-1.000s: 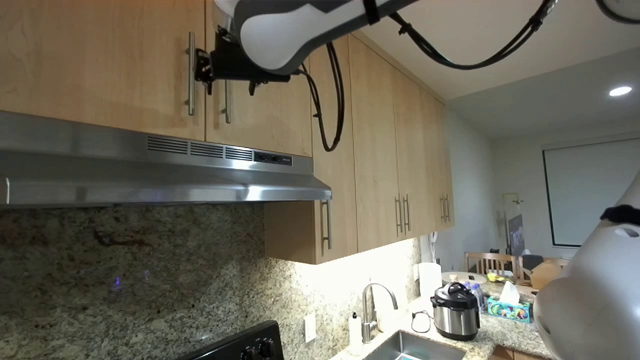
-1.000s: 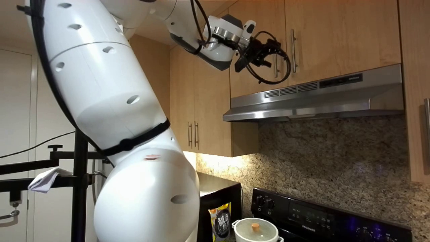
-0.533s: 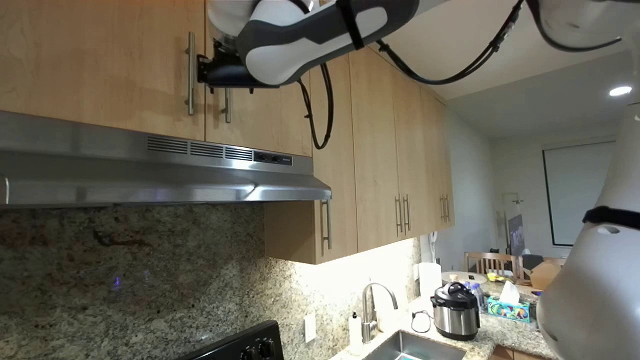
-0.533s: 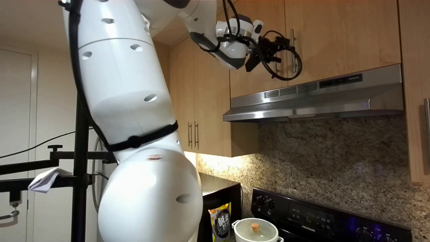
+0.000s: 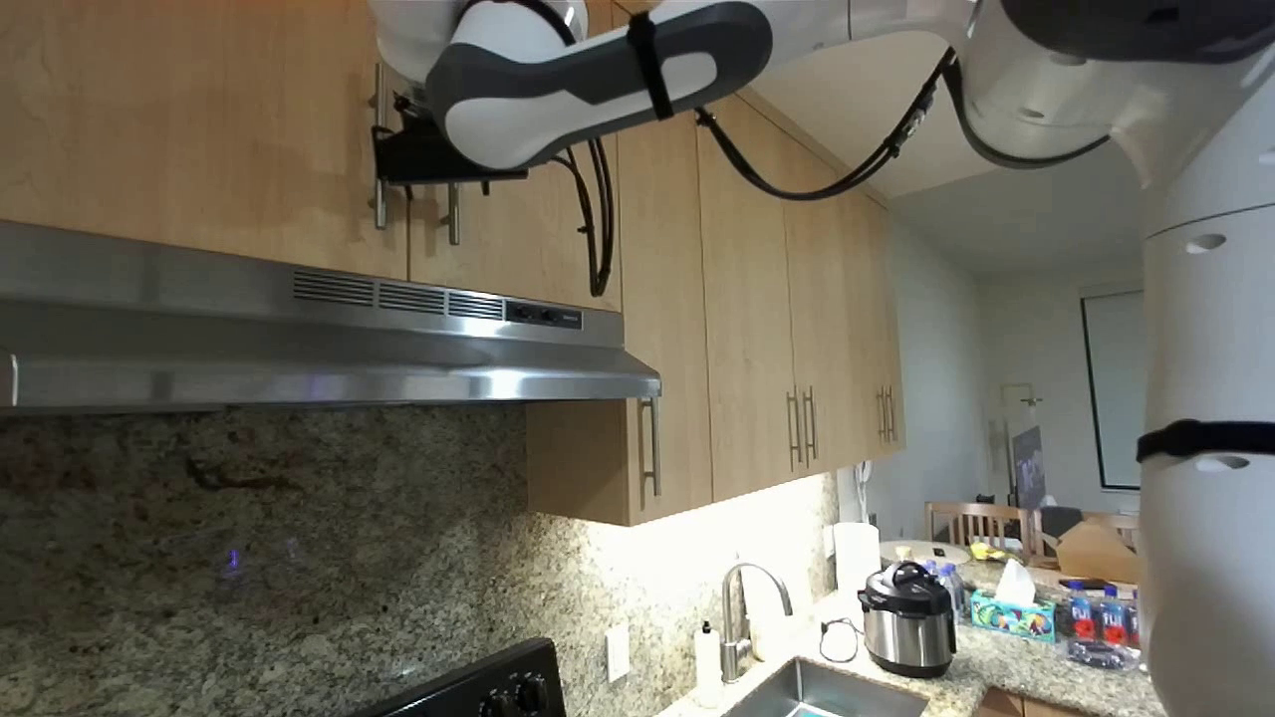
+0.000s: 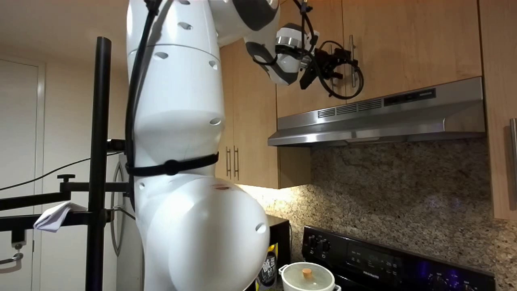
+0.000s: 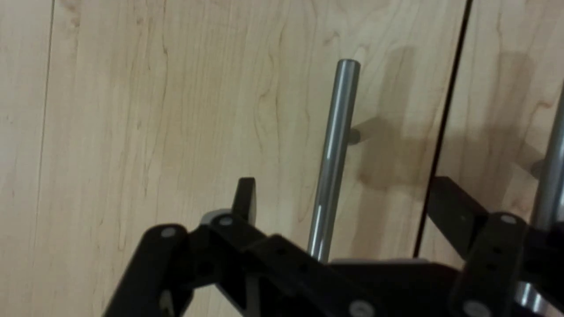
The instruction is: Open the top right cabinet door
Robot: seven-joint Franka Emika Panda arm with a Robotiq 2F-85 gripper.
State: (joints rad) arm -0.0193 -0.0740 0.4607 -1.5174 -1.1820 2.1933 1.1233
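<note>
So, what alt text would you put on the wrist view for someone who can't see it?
A robot's open gripper frames a slim steel bar handle on a closed light-wood cabinet door, one black finger on either side in the picture. At the right edge, past a dark seam, a second handle is partly cut off.

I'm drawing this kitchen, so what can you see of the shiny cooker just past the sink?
The cooker is round, with a silvery, metal-looking body and a dark bottom edge. Its black lid is on, topped by a black handle. It stands upright on the speckled counter, past the sink. I can't make out any buttons.
</note>
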